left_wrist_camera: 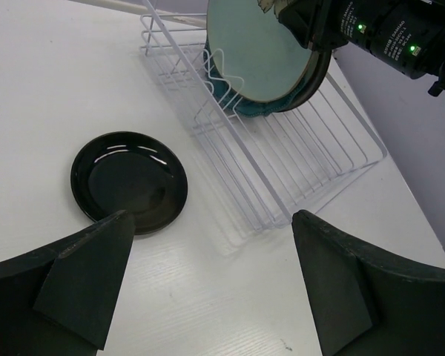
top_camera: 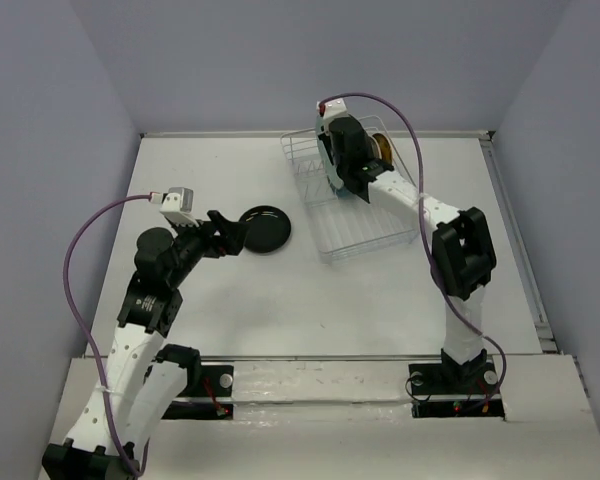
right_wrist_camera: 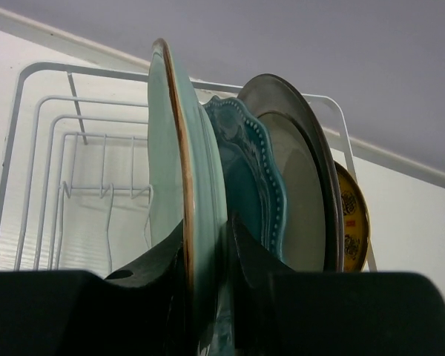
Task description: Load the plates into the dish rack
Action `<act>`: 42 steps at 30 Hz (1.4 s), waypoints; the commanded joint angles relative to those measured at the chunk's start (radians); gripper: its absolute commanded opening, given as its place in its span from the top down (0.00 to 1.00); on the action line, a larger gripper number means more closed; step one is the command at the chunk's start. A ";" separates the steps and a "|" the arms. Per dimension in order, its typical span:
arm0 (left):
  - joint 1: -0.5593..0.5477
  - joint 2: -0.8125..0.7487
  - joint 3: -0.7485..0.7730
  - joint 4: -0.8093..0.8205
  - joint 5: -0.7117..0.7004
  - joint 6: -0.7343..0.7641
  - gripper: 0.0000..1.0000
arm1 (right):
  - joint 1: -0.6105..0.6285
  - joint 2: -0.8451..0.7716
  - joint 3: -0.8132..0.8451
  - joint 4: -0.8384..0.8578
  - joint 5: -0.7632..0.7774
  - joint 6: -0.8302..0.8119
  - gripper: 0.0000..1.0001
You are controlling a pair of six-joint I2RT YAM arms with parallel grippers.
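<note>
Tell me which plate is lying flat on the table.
The small black plate, beside the open left gripper. The others stand on edge in the rack, the pale green plate pinched by the right gripper.

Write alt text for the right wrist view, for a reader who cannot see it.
The right claw is shut on the edge of a pale green plate, held upright in the white wire dish rack. To its right in the picture stand three more plates: a teal blue plate, a grey-rimmed plate and an amber-yellow patterned plate.
</note>
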 commanded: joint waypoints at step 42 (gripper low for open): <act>0.022 0.891 -0.069 0.512 -0.263 -0.287 0.33 | -0.012 -0.782 -0.578 0.255 -0.658 0.565 0.13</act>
